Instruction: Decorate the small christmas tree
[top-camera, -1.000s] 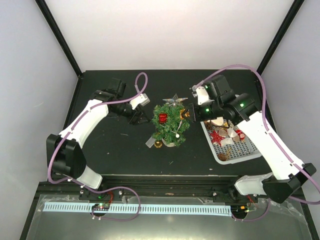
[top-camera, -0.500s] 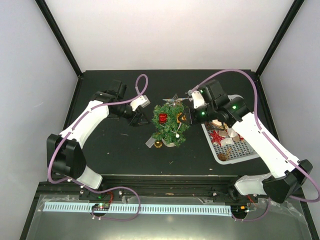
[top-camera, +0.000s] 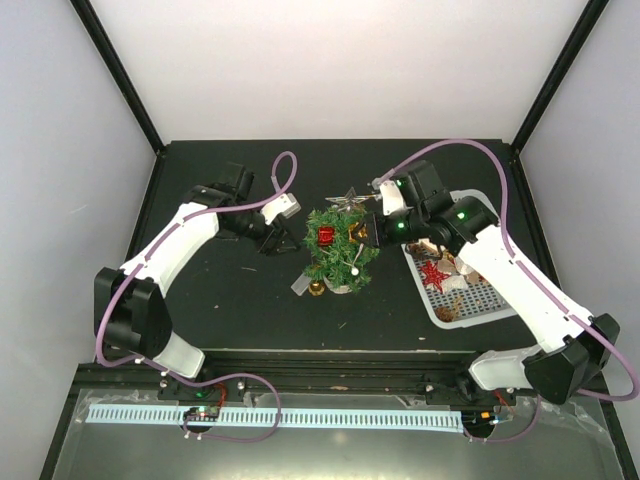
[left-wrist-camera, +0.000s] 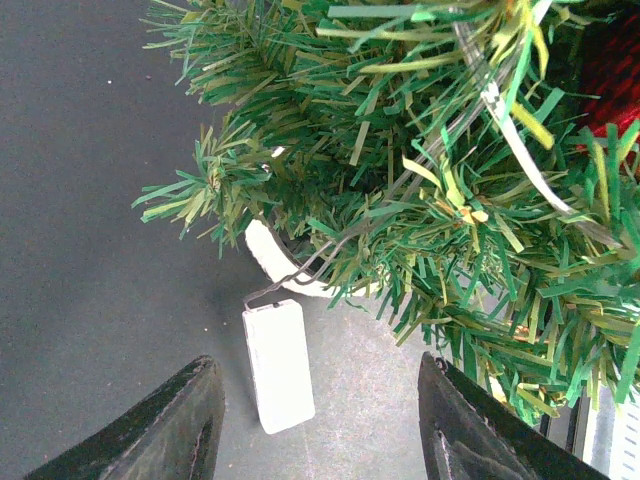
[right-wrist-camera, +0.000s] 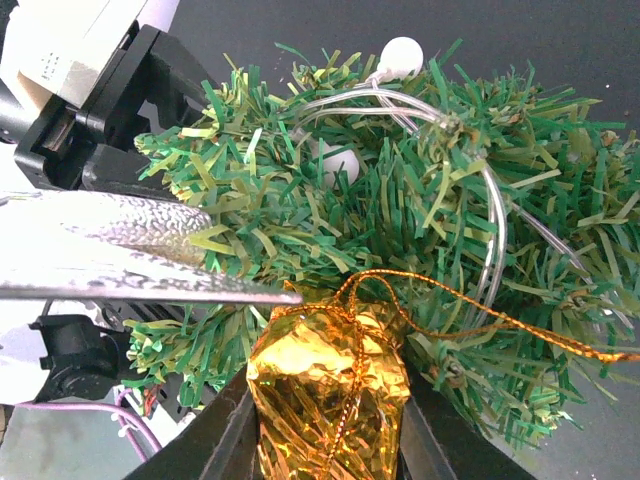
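Mid-table, upright on its cream pot: tree (top-camera: 340, 245), already part dressed. Red ornament (top-camera: 325, 236) hung high on the left side, silver star (top-camera: 349, 199) at the top, small gold bauble (top-camera: 316, 288) low at the front left, clear wire with white bulbs (right-wrist-camera: 403, 55) threaded through the branches, white battery box of the lights lying flat on the table by the pot.

Right gripper (top-camera: 372, 232) pressed in against the tree's right side, pinching a gold foil ornament (right-wrist-camera: 330, 385) between its fingers, gold hanging cord (right-wrist-camera: 480, 320) trailing across the needles. Ornament touching the branches, cord seemingly not yet looped over any twig; hard to tell for certain from the wrist view.

Left gripper (top-camera: 277, 238) just beside the tree's left flank, fingers spread and holding nothing, aimed at the lower branches and pot as if ready to steady them.

To the right, white tray (top-camera: 495, 300) with more decorations waiting, among them a red star (top-camera: 435, 273) and some pale pieces too small to name.

Judged roughly halfway: several pieces up, one going on, a trayful left. Next call likely a careful hooking of the cord onto a branch before release, without tipping the light tree.
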